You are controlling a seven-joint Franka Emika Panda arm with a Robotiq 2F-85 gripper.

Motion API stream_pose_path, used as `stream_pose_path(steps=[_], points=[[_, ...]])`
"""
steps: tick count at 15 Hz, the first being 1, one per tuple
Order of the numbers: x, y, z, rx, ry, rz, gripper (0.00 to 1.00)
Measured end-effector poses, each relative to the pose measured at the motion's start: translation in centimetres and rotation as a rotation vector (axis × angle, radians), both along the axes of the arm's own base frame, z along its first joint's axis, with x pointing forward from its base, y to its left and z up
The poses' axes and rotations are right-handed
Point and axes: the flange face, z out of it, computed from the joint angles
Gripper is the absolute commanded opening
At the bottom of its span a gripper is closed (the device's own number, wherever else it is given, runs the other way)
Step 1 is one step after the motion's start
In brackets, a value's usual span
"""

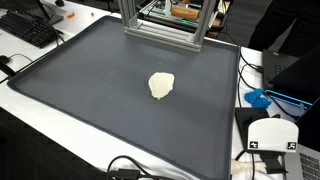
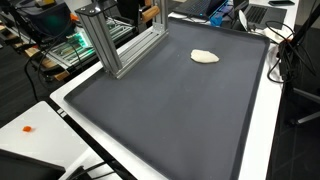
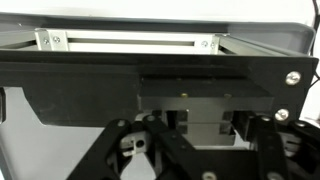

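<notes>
The white counter (image 1: 30,120) is smooth and hard-looking. It carries a big dark grey mat (image 1: 120,100) that is matte, rectangular with rounded corners, and edged by a low raised lip. In an exterior view the mat (image 2: 170,100) covers almost all of the counter (image 2: 262,120).

At the mat's far edge stands the frame (image 1: 165,25), built of square, slotted aluminium bars with a dull silver sheen. It shows in both exterior views (image 2: 110,45).

Of the arm, only the gripper (image 3: 205,150) shows, and only in the wrist view. It comes in from the bottom edge and faces the frame (image 3: 130,42) squarely and from close by. From there the frame reads as a bright rail with a bolt at each end. Below the rail is a flat black panel bearing two round screws on its right side. The fingers (image 3: 125,150) are black jointed metal links. They are spread, one at the left and one at the right, with nothing pinched between them.

The lump (image 1: 161,85) lies near the middle of the mat, well apart from the frame. It is pale cream, soft-looking, flattish and of uneven outline. In an exterior view the lump (image 2: 204,56) looks like a low oval.

Smaller things sit off the mat:
- A black keyboard (image 1: 30,28) sits beyond one corner.
- A white box (image 1: 272,135) with a black marker sits near another corner.
- A glossy blue piece (image 1: 258,98) lies just beside the box.
</notes>
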Motion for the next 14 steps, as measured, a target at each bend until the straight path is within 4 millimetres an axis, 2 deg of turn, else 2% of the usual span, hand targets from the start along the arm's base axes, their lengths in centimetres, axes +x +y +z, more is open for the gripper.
stream_pose_path(steps=[4,7,11,14], points=[[0.3,0.2,1.2,0.008,-0.025,0.005,1.00],[1.3,0.4,2.9,0.020,-0.064,0.015,1.00],[4.9,1.0,3.6,0.049,-0.144,0.007,1.00],[8.8,1.5,1.9,0.064,-0.190,-0.021,1.00]])
